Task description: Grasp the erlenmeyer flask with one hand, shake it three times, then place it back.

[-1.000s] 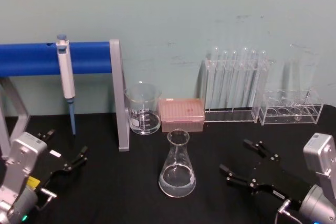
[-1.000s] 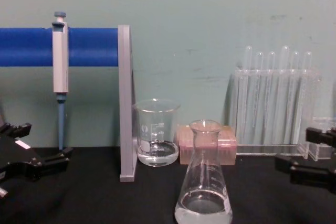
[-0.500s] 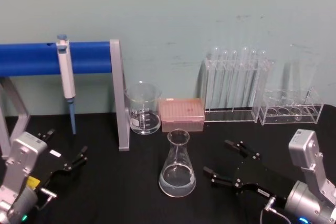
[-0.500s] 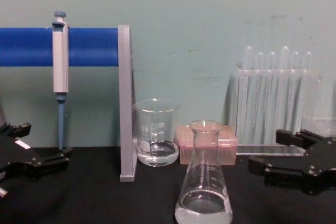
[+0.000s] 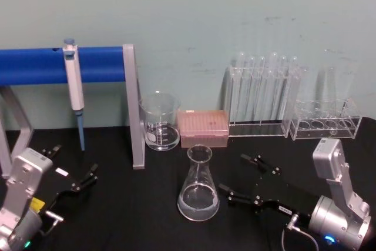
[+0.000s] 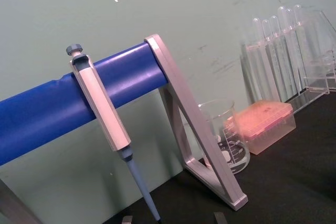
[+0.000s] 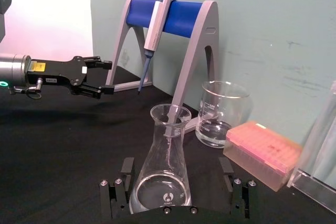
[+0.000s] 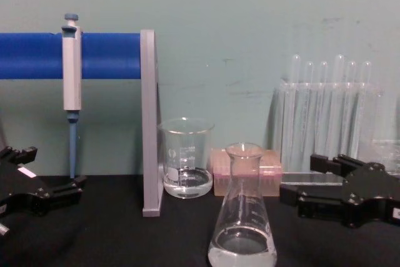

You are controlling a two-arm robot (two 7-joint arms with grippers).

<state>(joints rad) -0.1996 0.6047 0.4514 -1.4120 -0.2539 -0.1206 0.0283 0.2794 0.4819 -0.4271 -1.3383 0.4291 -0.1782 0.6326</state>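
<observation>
Down at the chest view's lower edge the erlenmeyer flask (image 8: 242, 217) lost the bottom of its base, and from the right wrist its foot sat partly behind the black claw body. The liquid in it was clear and hard to read, just a pale pool across the wide round bottom. It was smooth glass, a cone narrowing to a flared neck, upright on the matte black worktop (image 5: 135, 216), near and central. The right claw (image 5: 233, 173) was blocky and black on a silver wrist. It hung raised just right of the flask with its jaws spread wide and its near fingertip level with the flask's upper body, gripping nothing. From its wrist view the flask stood framed between the two fingers (image 7: 126, 167). The left claw (image 5: 75, 161) rested far left, also splayed wide, with its body cut off at the frame edge.
</observation>
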